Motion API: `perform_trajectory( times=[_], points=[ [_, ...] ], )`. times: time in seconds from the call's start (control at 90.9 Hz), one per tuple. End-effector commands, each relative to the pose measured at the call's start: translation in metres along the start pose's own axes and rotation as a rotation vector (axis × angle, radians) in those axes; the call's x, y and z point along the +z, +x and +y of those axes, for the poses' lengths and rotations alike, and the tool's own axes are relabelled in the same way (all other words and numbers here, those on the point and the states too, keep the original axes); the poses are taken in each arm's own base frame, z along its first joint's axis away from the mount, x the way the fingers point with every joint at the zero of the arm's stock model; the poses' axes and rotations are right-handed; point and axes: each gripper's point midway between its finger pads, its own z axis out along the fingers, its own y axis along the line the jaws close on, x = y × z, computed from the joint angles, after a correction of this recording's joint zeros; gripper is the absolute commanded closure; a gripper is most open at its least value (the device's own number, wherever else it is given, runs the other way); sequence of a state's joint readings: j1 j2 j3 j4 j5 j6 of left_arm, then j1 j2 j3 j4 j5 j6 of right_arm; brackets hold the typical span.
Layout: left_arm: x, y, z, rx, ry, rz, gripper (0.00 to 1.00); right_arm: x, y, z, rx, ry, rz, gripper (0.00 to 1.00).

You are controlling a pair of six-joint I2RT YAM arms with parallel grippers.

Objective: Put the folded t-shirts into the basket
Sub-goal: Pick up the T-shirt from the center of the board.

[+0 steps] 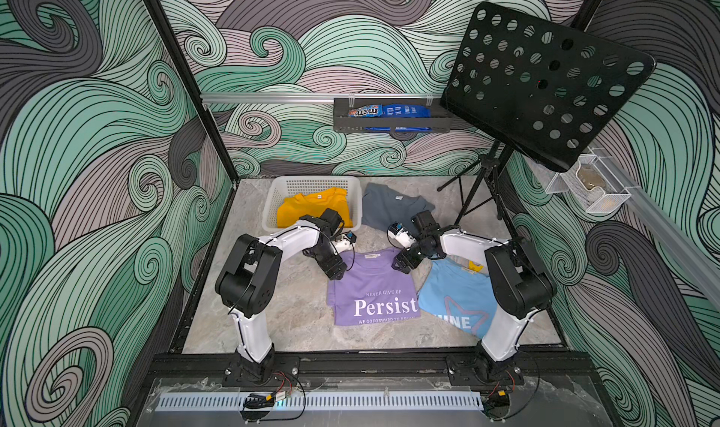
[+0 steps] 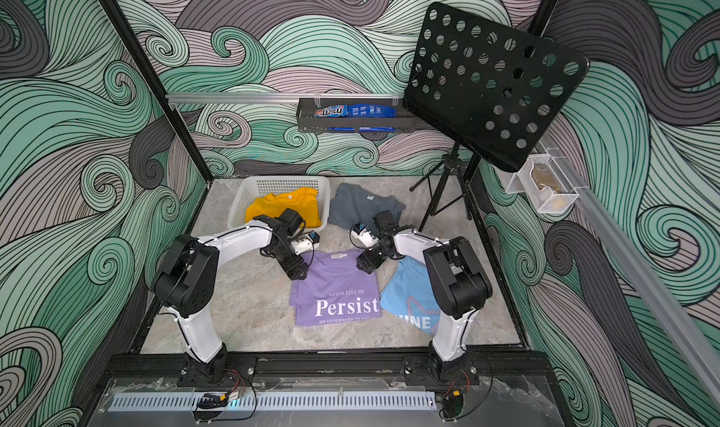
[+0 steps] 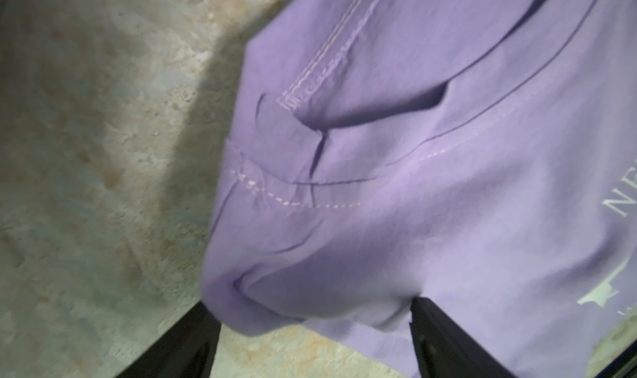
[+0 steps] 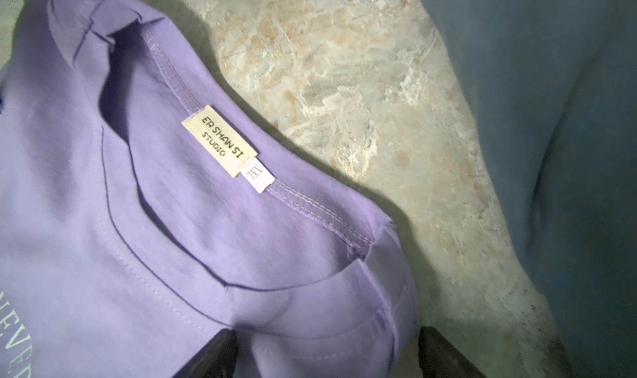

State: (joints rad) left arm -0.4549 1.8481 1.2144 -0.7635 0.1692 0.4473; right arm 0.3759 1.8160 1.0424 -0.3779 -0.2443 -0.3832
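- The lilac t-shirt (image 1: pixel 374 288) is lying flat in the middle of the desk (image 1: pixel 296 320), its "Persist" print facing up and its collar pointing toward the far wall.
- The left gripper (image 1: pixel 334 268) is sitting low at the shirt's left shoulder corner. In the left wrist view its fingers (image 3: pixel 186 345) are standing wide apart, with the lilac corner lying loose between them and nothing being pinched.
- The right gripper (image 1: pixel 403 263) is mirroring that at the right shoulder corner. Its fingers (image 4: pixel 444 352) are also spread wide and straddling the folded edge, with the neck label (image 4: pixel 220 141) showing just beyond them.
- The yellow t-shirt (image 1: pixel 311 207) is resting inside the basket (image 1: pixel 311 179), which is sitting at the far left of the desk.
- The grey t-shirt (image 1: pixel 385 207) is lying on the desk just beside the basket, on its right and outside it.
- The light blue t-shirt (image 1: pixel 448 296) is lying on the desk right beside the lilac one, on its right, and the right arm is hiding part of it in both top views.
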Motion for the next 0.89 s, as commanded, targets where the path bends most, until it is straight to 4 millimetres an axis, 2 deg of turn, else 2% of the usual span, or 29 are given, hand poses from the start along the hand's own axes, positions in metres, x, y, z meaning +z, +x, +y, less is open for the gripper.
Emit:
perform_trajectory(
  times=[0.0,0.22,0.418,0.616,0.77,0.88],
  points=[
    [0.001,-0.006,-0.005,0.022,0.033,-0.002,0.11,0.003,0.001,0.007,-0.001,-0.023,0.003,0.14],
    [0.014,-0.002,-0.01,0.048,0.04,0.013,0.12,0.009,0.008,0.011,-0.001,-0.025,0.021,0.2],
    [0.021,-0.005,-0.017,0.051,0.064,-0.001,0.24,0.015,0.014,0.017,0.004,-0.048,0.032,0.3],
    [0.028,-0.005,-0.024,0.041,0.091,-0.015,0.49,0.02,0.015,0.024,0.004,-0.075,0.032,0.48],
    [0.024,-0.006,-0.026,0.036,0.085,-0.041,0.7,0.018,0.009,0.029,0.027,-0.101,-0.001,0.63],
    [0.017,-0.007,-0.029,0.038,0.091,-0.066,0.84,0.011,-0.003,0.032,0.038,-0.111,-0.055,0.79]
  ],
)
